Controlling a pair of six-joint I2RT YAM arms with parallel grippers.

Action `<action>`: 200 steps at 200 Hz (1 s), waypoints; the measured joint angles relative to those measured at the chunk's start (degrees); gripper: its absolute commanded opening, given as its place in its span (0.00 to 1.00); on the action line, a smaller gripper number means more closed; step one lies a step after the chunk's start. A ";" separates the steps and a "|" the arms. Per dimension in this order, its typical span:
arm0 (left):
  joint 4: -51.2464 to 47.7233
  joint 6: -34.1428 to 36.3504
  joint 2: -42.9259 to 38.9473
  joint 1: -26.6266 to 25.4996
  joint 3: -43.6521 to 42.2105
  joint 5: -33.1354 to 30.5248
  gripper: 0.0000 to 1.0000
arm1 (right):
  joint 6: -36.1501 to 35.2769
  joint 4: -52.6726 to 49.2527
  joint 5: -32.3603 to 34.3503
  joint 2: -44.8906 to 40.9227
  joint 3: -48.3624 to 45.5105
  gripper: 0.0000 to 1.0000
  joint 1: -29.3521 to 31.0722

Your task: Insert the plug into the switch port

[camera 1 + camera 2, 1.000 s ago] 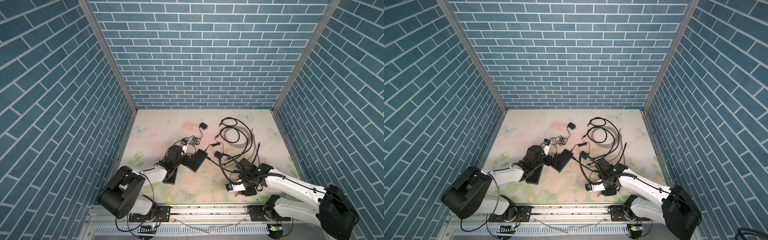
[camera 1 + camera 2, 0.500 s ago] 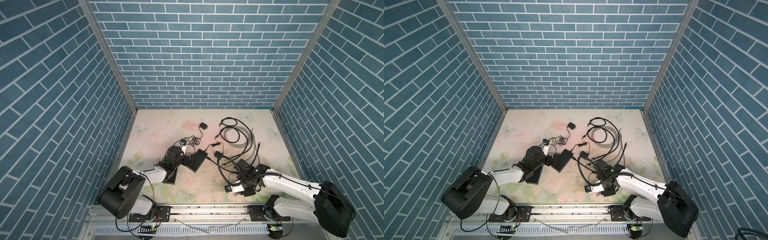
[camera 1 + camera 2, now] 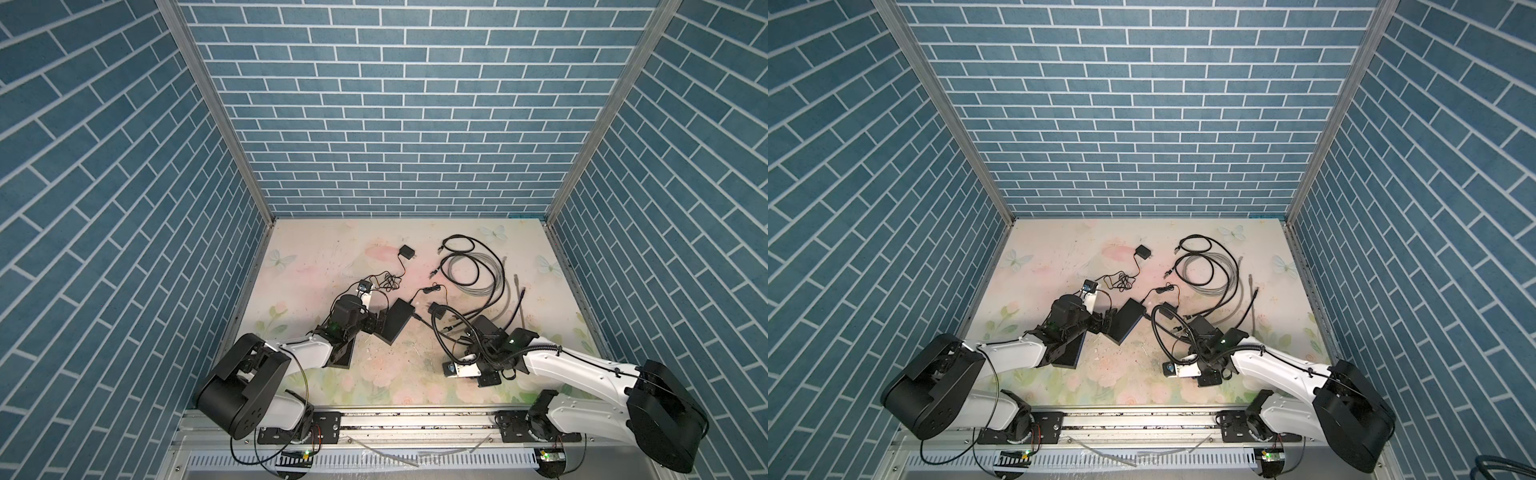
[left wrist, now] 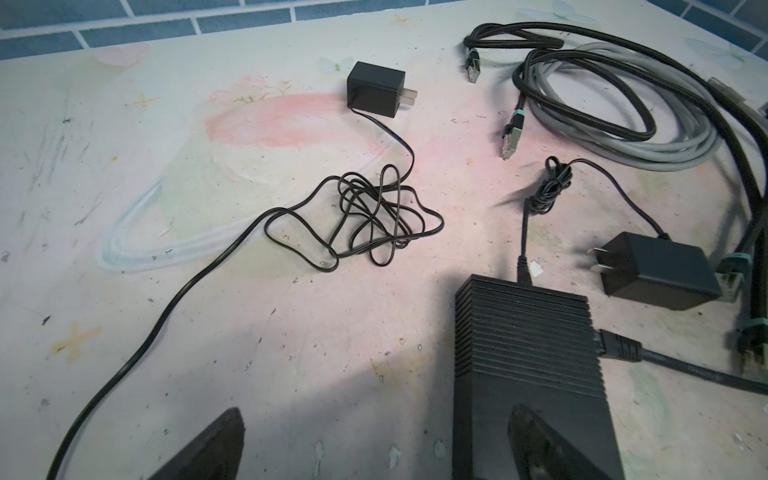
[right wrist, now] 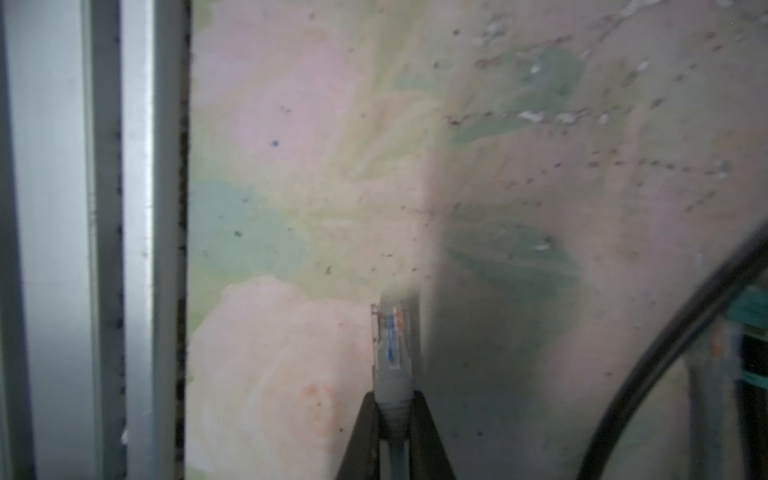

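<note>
The switch [image 3: 395, 320] is a black ribbed box near the middle of the table, seen in both top views [image 3: 1126, 319]. A black cable [image 4: 619, 347] is plugged into its side. My left gripper [image 4: 374, 444] is open at the switch's near end, with one finger [image 4: 536, 440] over the switch [image 4: 528, 353] and the other over bare table. The plug [image 5: 392, 345] is a clear connector on a grey cable. My right gripper [image 5: 394, 409] is shut on it just behind the connector, low over the table near the front edge [image 3: 473, 374].
Two black power adapters [image 4: 376, 93] [image 4: 660, 276] lie with thin tangled leads. Grey and black cable coils [image 3: 473, 270] lie at the back right. A second black box [image 3: 343, 359] sits under my left arm. The aluminium front rail [image 5: 104, 208] runs close beside the plug.
My right gripper's jaws have closed onto the plug, and the gripper has shifted slightly left. The left arm has not moved.
</note>
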 measured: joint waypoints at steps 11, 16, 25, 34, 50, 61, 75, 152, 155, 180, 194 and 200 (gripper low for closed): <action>-0.59 -0.28 0.22 0.00 0.37 -0.55 1.00 | 2.91 2.38 0.68 0.68 0.35 0.05 0.00; -0.85 -0.39 0.33 0.00 0.63 -0.72 1.00 | 4.09 3.23 1.03 1.25 0.59 0.04 0.00; -1.51 -0.61 0.42 0.00 1.29 -1.01 0.99 | 6.49 4.37 1.70 2.54 1.46 0.03 0.02; -1.97 -0.76 0.44 0.00 1.86 -1.09 1.00 | 8.94 5.40 2.38 4.13 2.69 0.01 0.04; -2.91 -0.90 0.46 0.00 2.86 -0.98 0.99 | 13.60 6.60 3.39 7.34 5.81 0.00 0.07; -3.19 -0.96 0.68 0.00 3.41 -0.74 1.00 | 17.00 7.15 4.07 9.70 8.41 0.00 0.04; -3.52 -1.03 1.22 0.00 4.02 -0.17 1.00 | 21.18 8.15 4.63 12.28 11.45 0.00 0.07; -2.54 -2.08 8.44 0.00 7.63 5.29 0.94 | 37.44 12.13 10.82 21.57 18.34 0.00 1.66; -2.40 -2.10 8.74 0.00 7.80 5.64 0.93 | 37.79 12.20 10.97 21.90 18.49 0.00 1.77; -0.68 -2.89 11.02 0.00 8.68 7.91 0.91 | 40.98 12.17 12.15 25.03 20.68 0.00 3.15; 0.22 -3.41 11.82 0.00 8.74 8.74 0.90 | 42.53 12.20 12.52 26.34 22.01 0.00 3.93; 0.55 -3.63 12.20 0.00 8.74 9.20 0.90 | 43.19 12.33 12.59 26.82 22.49 0.00 4.26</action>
